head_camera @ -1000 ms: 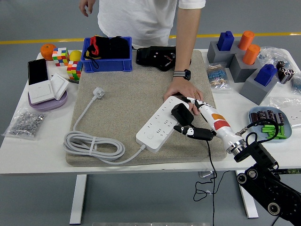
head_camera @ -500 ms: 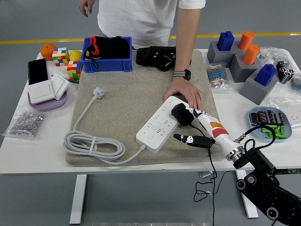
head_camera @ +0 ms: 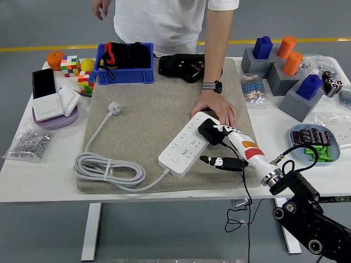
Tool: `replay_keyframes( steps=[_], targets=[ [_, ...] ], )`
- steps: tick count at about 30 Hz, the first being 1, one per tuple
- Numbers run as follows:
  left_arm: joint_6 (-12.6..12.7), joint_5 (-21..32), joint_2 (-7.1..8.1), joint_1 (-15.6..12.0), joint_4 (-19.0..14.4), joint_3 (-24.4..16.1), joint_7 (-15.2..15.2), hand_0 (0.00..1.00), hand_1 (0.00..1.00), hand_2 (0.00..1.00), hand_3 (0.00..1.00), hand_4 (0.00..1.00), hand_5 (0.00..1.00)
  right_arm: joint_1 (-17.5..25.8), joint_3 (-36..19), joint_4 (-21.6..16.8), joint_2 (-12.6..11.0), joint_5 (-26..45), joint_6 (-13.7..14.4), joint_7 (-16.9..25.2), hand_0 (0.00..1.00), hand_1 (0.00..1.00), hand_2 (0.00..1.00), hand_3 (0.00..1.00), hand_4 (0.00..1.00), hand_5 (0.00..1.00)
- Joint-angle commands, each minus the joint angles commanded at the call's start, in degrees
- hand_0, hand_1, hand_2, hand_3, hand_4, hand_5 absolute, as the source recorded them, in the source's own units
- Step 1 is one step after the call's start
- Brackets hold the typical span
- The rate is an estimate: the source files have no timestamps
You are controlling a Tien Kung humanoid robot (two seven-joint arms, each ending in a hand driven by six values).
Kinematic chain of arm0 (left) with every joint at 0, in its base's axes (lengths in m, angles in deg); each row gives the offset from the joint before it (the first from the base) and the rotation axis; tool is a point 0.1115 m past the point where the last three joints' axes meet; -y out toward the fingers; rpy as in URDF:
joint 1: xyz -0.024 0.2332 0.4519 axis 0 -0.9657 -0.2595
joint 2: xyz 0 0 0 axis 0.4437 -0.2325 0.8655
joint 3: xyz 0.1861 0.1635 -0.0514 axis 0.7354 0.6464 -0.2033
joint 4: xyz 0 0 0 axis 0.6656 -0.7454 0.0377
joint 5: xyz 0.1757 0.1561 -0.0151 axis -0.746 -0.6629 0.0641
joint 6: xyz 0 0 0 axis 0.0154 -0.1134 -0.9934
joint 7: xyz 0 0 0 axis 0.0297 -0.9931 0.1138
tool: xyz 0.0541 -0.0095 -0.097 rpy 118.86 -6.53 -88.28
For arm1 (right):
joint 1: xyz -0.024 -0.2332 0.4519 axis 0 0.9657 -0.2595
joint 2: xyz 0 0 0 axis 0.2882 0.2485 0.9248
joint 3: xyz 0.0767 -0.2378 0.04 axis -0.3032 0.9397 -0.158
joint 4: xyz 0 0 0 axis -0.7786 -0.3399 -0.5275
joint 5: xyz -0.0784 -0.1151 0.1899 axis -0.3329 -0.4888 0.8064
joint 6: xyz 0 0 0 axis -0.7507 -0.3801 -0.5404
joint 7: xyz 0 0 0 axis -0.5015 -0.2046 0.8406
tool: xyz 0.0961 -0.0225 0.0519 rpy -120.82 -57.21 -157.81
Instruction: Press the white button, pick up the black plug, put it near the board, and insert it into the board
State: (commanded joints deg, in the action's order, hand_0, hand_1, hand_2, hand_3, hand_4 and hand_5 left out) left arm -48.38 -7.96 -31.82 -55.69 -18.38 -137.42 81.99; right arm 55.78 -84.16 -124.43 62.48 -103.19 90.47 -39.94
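Note:
A white power strip (head_camera: 185, 146) lies diagonally on the beige mat (head_camera: 148, 115). My right hand (head_camera: 230, 147) is open, with one finger against the black plug (head_camera: 209, 132) at the strip's right edge, touching or just above its sockets. The plug's thin black cord (head_camera: 246, 192) hangs off the table's front edge. A person's hand (head_camera: 215, 108) presses down on the strip's far end. The strip's white button is in view at its near left end. My left arm is out of view.
The strip's white cable (head_camera: 109, 169) is coiled at the mat's front left. A blue bin (head_camera: 125, 63), a black device (head_camera: 184, 67), grey blocks with blue and orange pegs (head_camera: 285, 66), a plate of small parts (head_camera: 312, 143) and cubes (head_camera: 77, 71) surround the mat.
My right hand has come down a little and shifted the black plug slightly left onto the strip's edge. The person's hand has stayed on the strip.

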Motion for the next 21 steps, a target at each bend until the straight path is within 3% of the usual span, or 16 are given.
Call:
replay_keyframes(
  steps=[9, 21],
  targets=[
    [0.05, 0.14, 0.06, 0.04, 0.0, -0.17, 0.01, 0.685, 0.675, 0.656, 0.684, 0.561, 0.198, -2.64, 1.5, 0.89, 0.65, 0.03, -0.56, -0.25, 0.959, 0.931, 0.889, 0.86, 0.998, 0.725],
    [0.15, 0.29, 0.06, -0.08, 0.0, -0.45, 0.04, 0.685, 0.676, 0.656, 0.684, 0.562, 0.2, -2.93, 0.63, 0.7, 0.55, -0.22, -0.74, -0.21, 0.959, 0.93, 0.885, 0.859, 0.998, 0.718]
  ],
)
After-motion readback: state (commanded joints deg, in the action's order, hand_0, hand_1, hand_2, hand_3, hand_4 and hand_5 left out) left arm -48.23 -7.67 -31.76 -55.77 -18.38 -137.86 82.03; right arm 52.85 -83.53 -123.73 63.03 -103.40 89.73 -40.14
